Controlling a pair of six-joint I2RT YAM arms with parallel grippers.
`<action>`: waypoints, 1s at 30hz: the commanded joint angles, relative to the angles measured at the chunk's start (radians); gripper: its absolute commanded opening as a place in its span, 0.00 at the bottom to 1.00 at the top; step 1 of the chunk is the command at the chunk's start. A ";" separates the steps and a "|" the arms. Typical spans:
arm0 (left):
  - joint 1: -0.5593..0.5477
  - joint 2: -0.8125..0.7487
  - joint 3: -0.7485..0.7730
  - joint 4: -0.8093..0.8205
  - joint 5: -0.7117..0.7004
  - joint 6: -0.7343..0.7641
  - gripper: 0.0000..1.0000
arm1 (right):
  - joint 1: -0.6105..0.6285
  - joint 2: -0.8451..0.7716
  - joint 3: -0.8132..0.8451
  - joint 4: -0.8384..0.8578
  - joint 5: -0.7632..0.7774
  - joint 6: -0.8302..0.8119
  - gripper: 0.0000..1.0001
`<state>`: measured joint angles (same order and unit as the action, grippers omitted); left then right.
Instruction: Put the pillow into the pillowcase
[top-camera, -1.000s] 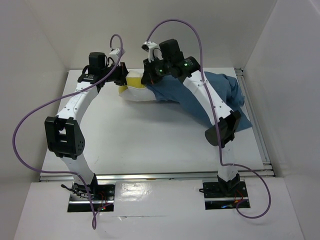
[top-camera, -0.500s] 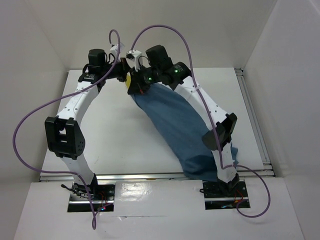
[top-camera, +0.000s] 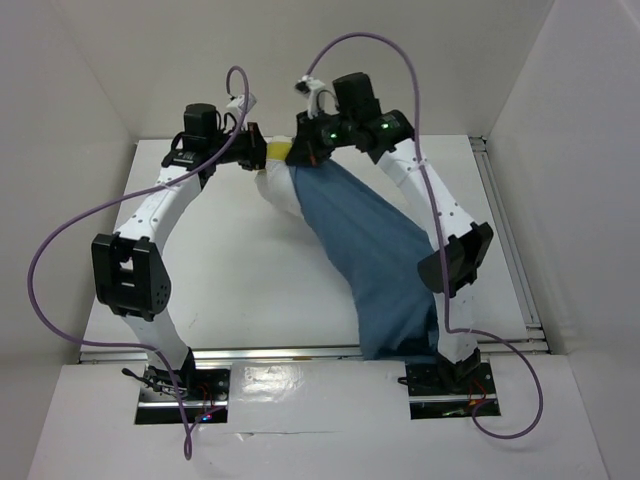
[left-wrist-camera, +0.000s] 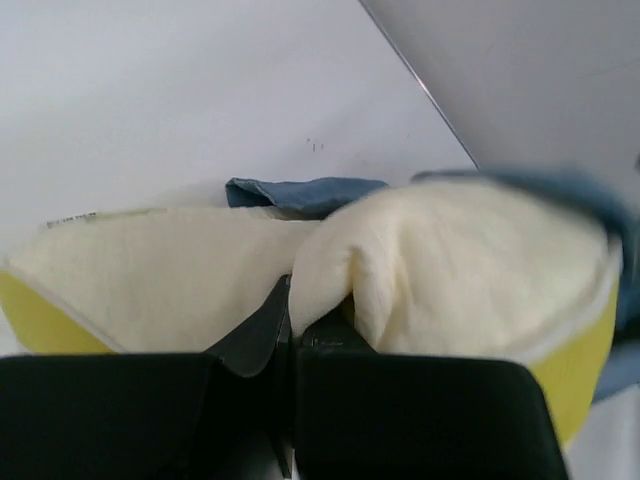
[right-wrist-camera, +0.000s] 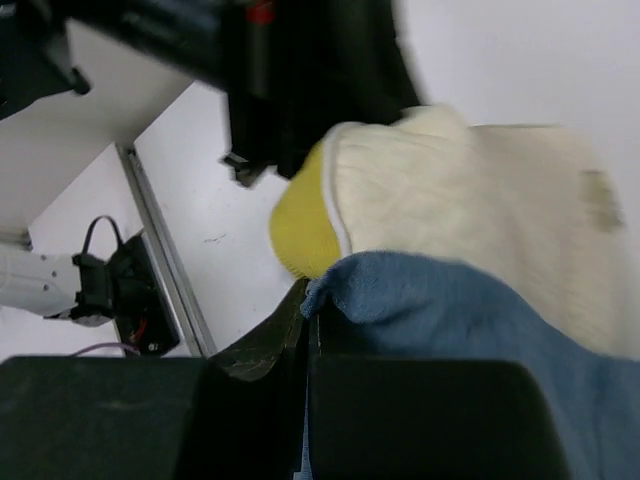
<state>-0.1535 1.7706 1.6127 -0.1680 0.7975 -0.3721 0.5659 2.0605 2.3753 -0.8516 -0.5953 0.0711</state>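
Now, left end effector (left-wrist-camera: 290, 322) pinching pillow (left-wrist-camera: 450, 255), right end effector (right-wrist-camera: 306, 318) pinching pillowcase (right-wrist-camera: 455, 335) hem

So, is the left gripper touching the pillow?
Touching. The left wrist view shows the left gripper closed on a fold of the pillow, cream fabric pinched between its jaws.

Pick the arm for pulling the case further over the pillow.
Right. The right tool is shut on the pillowcase hem beside the pillow; the left tool pinches the pillow itself, anchoring it.
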 joint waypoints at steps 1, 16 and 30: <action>-0.029 -0.126 -0.022 -0.068 0.071 0.031 0.00 | -0.159 -0.083 0.005 0.224 0.126 -0.002 0.00; 0.035 -0.132 0.016 -0.275 0.108 0.167 0.00 | -0.172 -0.111 -0.080 0.310 -0.030 0.021 0.00; 0.035 -0.051 0.044 -0.185 0.028 0.073 0.00 | 0.064 0.032 0.104 0.350 -0.090 0.021 0.00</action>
<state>-0.0967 1.7130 1.5940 -0.4854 0.8040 -0.2550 0.5426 2.1082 2.3966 -0.6212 -0.5579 0.0734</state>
